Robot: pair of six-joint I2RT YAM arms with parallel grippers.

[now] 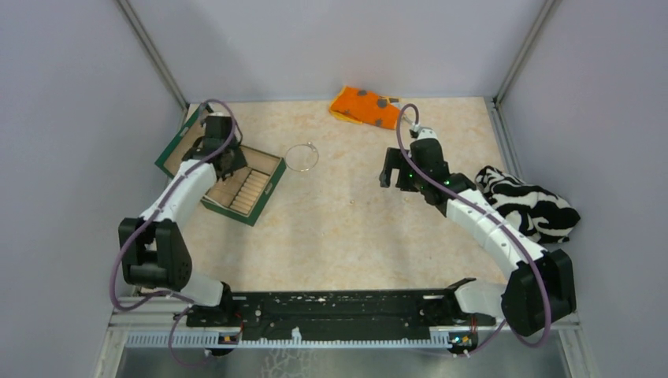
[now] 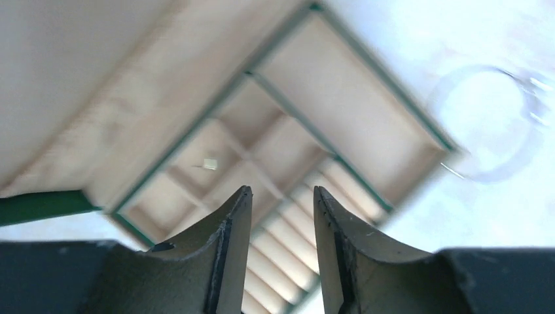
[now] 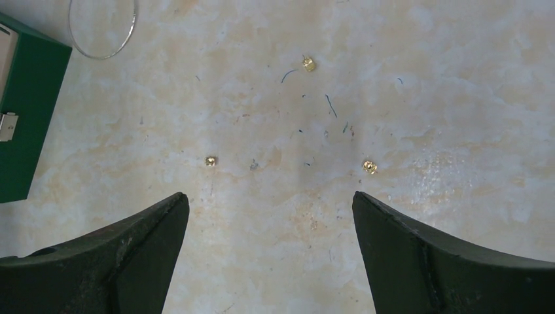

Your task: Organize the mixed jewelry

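Observation:
The thin silvery bangle hoop [image 1: 286, 157] lies on the table just right of the open green jewelry box [image 1: 264, 193]. It shows blurred in the left wrist view [image 2: 484, 176] and at the top left of the right wrist view [image 3: 105, 57]. My left gripper [image 1: 223, 161] [image 2: 281, 190] hovers over the box's compartments, open and empty. A tiny pale piece [image 2: 210, 163] lies in one small compartment. My right gripper [image 1: 391, 175] [image 3: 269, 199] is wide open and empty above the table. Three tiny gold pieces [image 3: 309, 64] [image 3: 211, 161] [image 3: 370, 167] lie ahead of its fingertips.
The box lid [image 1: 177, 142] lies open toward the left wall; the box's green side shows in the right wrist view [image 3: 26, 98]. An orange grey-spotted cloth [image 1: 364, 106] lies at the back. A black-and-white striped cloth [image 1: 528, 205] lies at the right edge.

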